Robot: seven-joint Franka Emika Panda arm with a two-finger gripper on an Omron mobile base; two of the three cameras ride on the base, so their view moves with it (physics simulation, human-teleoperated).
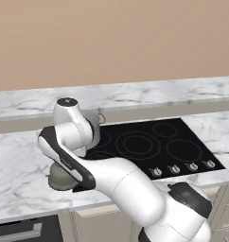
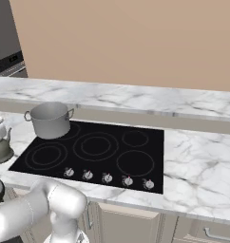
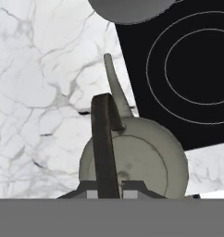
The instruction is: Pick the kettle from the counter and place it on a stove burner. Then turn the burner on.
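The gripper [image 3: 108, 193] hung directly over the kettle [image 3: 134, 155], its two dark fingertips [image 3: 134, 186] on either side of the dark arched handle [image 3: 103, 139]. Whether they were actually clamped on the handle could not be told. The olive-grey kettle sat on the white marble-veined counter [image 3: 35, 92], just left of the black glass cooktop [image 2: 95, 147], its thin spout [image 3: 113, 81] pointing away along the cooktop's edge. In the right base view the kettle [image 2: 0, 144] showed at the left edge, beside the front-left burner [image 2: 46, 155]. A steel two-handled pot [image 2: 50, 119] stood on the rear-left burner. Five knobs [image 2: 106, 177] lined the cooktop's front edge. No writing or brand could be read on anything.
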